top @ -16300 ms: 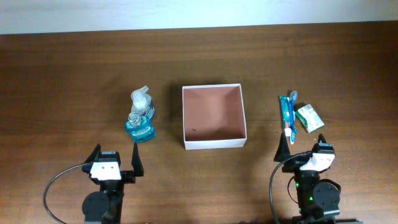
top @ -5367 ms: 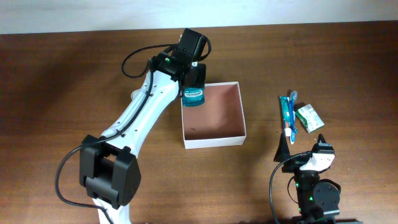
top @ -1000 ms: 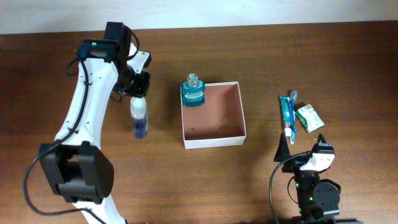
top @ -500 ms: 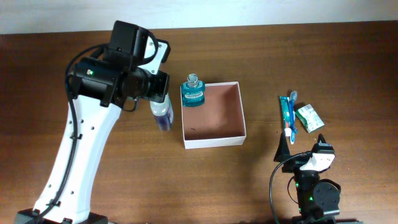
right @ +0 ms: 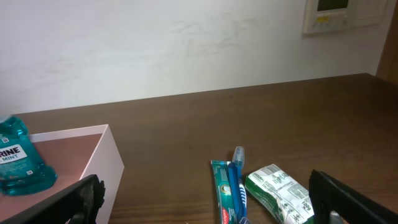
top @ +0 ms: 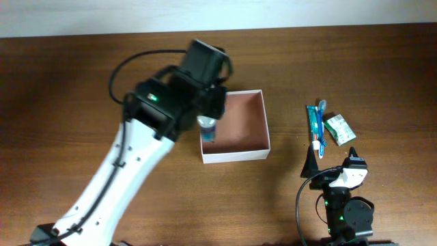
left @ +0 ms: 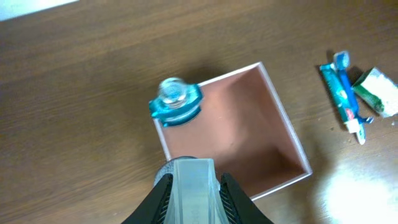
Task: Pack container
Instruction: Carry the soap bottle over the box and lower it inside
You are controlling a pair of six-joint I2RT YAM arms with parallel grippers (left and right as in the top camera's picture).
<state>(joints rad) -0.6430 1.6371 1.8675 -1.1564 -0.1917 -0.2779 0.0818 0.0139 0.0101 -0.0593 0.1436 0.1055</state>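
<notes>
White cardboard container (top: 242, 123) sits right below the left gripper (left: 193, 190), which pinches a clear bottle (left: 193, 174) pointing down over the container's left wall, bare table just beyond

The teal bottle (right: 18, 163) carries a label with the letters "RINE" and, beneath them, "MINT"; its start is cut off at the frame edge. Print on the toothpaste tube (right: 225, 190), green packet (right: 278, 193) and wall panel (right: 333, 12) is too small to read.
</notes>
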